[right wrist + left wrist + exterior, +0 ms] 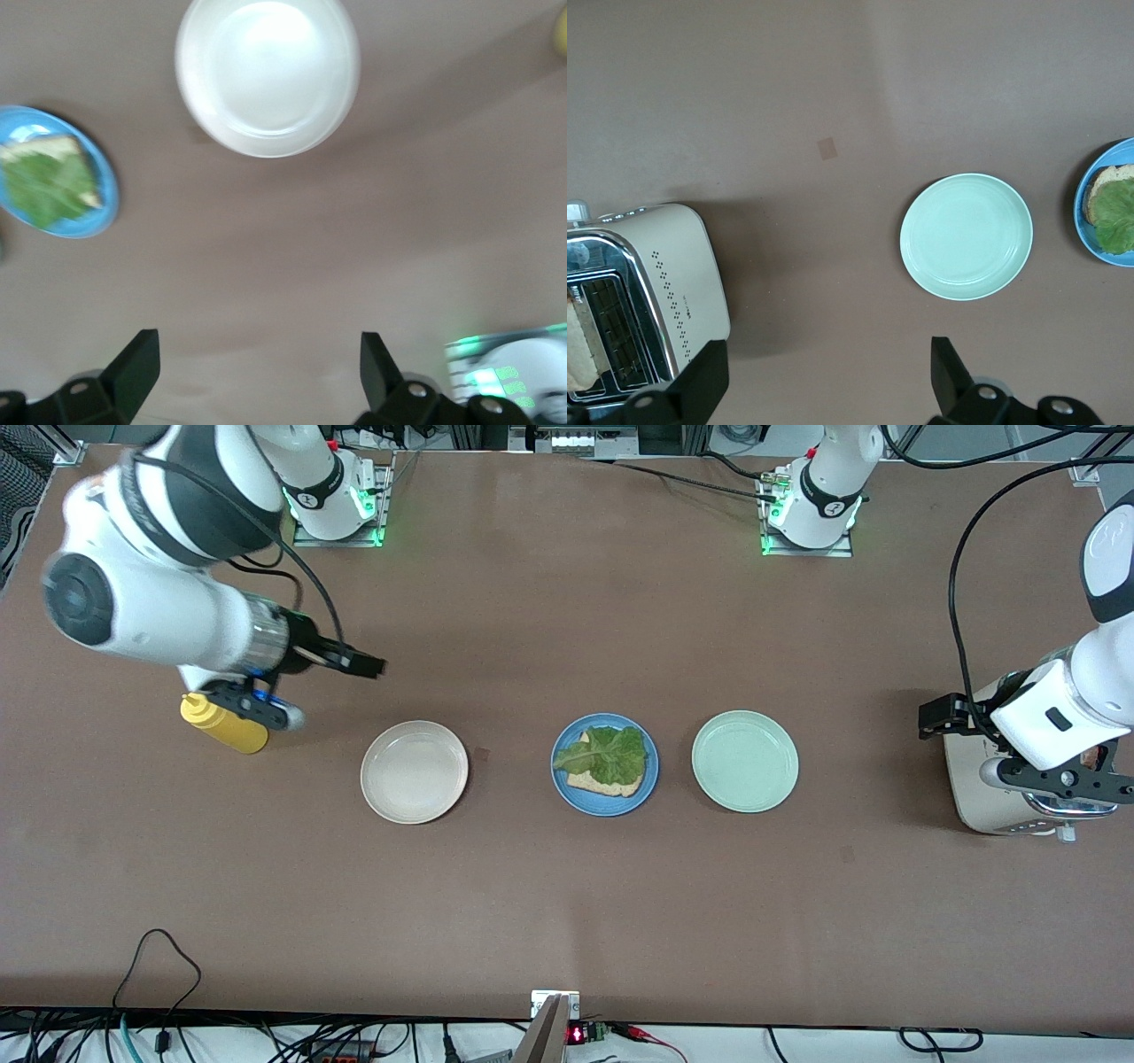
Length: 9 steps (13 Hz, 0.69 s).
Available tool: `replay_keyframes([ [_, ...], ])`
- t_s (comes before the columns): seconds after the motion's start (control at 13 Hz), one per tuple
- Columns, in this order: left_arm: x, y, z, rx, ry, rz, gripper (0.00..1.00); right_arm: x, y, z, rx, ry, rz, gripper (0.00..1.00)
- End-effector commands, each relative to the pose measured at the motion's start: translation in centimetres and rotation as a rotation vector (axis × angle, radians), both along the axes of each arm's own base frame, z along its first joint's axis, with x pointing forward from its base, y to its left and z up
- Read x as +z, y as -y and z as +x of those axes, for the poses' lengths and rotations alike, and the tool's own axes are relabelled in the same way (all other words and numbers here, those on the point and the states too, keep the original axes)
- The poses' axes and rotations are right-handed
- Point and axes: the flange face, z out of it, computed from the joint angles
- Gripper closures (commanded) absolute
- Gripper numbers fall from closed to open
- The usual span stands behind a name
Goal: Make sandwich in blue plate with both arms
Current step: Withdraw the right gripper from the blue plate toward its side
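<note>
The blue plate (576,797) sits mid-table and holds one toasted bread slice (589,781) with a green lettuce leaf (609,753) on top. It also shows in the left wrist view (1081,212) and the right wrist view (108,190). A second bread slice (578,350) stands in a slot of the cream toaster (673,283). My left gripper (930,717) is open and empty over the table beside the toaster (983,806); it shows in its own view (828,381). My right gripper (365,664) is open and empty above bare table near the cream-white plate, as its own view (257,367) shows.
A cream-white plate (414,771) lies toward the right arm's end and a pale mint-green plate (745,761) toward the left arm's end, each beside the blue plate. A yellow squeeze bottle (226,728) lies under the right arm's wrist.
</note>
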Motion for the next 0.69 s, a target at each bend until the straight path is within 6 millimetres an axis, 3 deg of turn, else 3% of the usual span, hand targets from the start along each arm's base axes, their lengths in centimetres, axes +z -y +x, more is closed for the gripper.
replay_keyframes([
  [0.0,1.6,0.0,-0.7,0.006,0.013,0.013,0.00,0.8,6.1,-3.7,0.194,0.035,0.013,0.00],
  [0.31,1.5,-0.1,-0.7,0.009,0.013,0.013,0.00,0.6,19.8,-6.1,0.432,0.102,0.090,0.00],
  [0.61,1.6,-0.1,-0.7,0.008,0.013,0.013,0.00,-1.1,29.6,-6.8,0.689,0.228,0.137,0.00],
])
